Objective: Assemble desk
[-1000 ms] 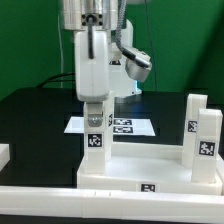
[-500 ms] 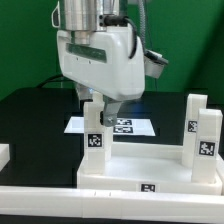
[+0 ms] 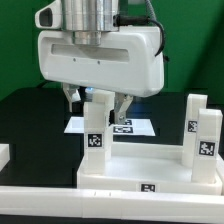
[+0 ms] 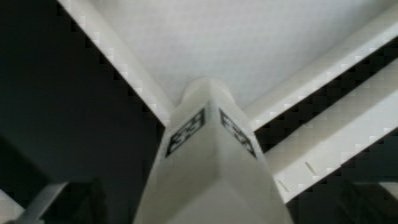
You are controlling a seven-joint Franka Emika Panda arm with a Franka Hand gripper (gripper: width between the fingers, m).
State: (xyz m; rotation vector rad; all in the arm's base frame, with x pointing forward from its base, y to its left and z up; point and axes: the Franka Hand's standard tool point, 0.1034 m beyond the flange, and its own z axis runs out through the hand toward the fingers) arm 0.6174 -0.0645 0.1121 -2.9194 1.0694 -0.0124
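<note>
Four legs now stand in the desk top; the fingers, rotated, have released a left one.

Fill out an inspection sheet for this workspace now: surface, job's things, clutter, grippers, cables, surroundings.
Surface: black table, marker board lying flat behind the desk.
Job's things: white desk top with four legs standing upright on it, two legs on the exterior view's left, two legs on its right.
Clutter: white block at the left edge, partly cut off.
Grippers: gripper with jaws open, straddling a left leg's top without clamping it.
Cables: dark cables at the arm.
Surroundings: green backdrop.
</note>
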